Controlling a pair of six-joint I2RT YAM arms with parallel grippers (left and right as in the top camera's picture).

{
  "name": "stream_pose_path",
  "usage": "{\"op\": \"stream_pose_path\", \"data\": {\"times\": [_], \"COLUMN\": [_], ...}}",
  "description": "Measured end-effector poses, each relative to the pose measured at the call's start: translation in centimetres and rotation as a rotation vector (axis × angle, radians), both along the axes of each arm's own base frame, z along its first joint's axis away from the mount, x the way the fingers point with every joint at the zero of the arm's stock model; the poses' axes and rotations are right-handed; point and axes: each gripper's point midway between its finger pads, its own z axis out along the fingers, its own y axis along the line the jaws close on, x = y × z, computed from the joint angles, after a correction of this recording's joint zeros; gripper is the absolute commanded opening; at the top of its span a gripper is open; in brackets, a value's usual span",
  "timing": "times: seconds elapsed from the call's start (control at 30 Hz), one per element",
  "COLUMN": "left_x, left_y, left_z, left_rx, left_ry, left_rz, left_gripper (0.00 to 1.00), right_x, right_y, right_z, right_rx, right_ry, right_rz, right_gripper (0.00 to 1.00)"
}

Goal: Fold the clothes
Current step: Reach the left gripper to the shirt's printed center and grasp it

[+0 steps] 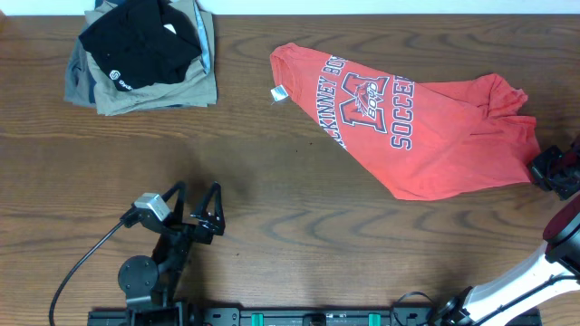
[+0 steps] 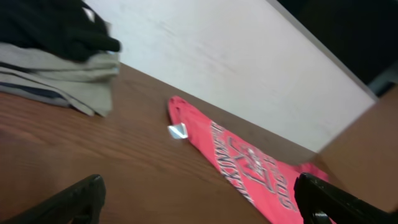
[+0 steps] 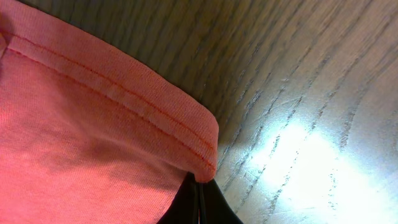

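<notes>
Overhead: the red-orange T-shirt (image 1: pixel 435 136) lies rumpled, lettering up, right of centre. The left gripper (image 1: pixel 201 206), lower left, stands wide and empty.
Left wrist: the T-shirt (image 2: pixel 249 171) lies lower right.
Right wrist: the right gripper (image 3: pixel 199 202), bottom centre, pinches the stitched hem (image 3: pixel 149 118).
The fabric appears light and limp; grip hems or corners.

The red-orange cotton T-shirt (image 3: pixel 74 143) is soft, matt knit cloth with a fine weave and a double-stitched hem just above the right end effector (image 3: pixel 200 204), which looks hard, black and matt. Beside it the brown wood-grain worktop (image 3: pixel 311 93) is smooth and faintly glossy, catching glare.
</notes>
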Motion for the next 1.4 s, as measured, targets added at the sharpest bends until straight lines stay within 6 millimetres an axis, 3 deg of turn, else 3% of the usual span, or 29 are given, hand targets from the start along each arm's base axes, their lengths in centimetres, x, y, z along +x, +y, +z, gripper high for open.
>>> {"op": "stream_pose_path", "data": {"times": [0.1,0.2,0.33,0.47,0.63,0.73,0.87,1.0,1.17,1.4], "left_x": [-0.3,-0.4,0.5,2.3,4.3,5.5,7.4,9.4,11.8,13.5], "left_y": [-0.5,-1.1,-1.8,-4.0,-9.9,-14.8,-20.3,-23.7,-26.4,-26.4], "left_z": [1.8,5.1,8.3,8.5,8.1,6.5,2.5,-2.0,-5.8,-10.8], "left_rx": [-0.003,0.012,0.061,0.124,0.224,0.293,0.367,0.381,0.316,0.331], "left_ry": [-0.007,-0.012,0.078,0.259,0.41,0.445,0.444,0.464,0.476,0.562], "left_rz": [-0.032,-0.065,-0.122,-0.247,-0.49,-0.626,-0.721,-0.754,-0.736,-0.603], "left_gripper": [0.98,0.98,0.98,0.98,0.98,0.98,0.98,0.98,0.98,0.98], "right_x": [0.0,0.0,0.1,0.1,0.5,0.6,0.6,0.8,1.3,1.6], "right_y": [0.0,0.0,0.2,0.6,1.3,1.4,1.4,1.6,1.9,2.0], "right_z": [0.0,0.0,0.0,0.0,0.0,0.0,0.0,0.0,0.1,0.1], "right_rx": [0.0,0.001,0.001,0.006,0.006,0.006,0.006,0.017,0.035,0.043], "right_ry": [0.0,0.0,0.003,0.01,0.016,0.017,0.016,0.004,-0.021,-0.034], "right_rz": [0.0,0.0,0.006,0.013,0.035,0.037,0.039,0.041,0.046,0.049], "right_gripper": [0.01,0.01,0.01,0.01,0.01,0.01,0.01,0.01,0.01,0.01]}}
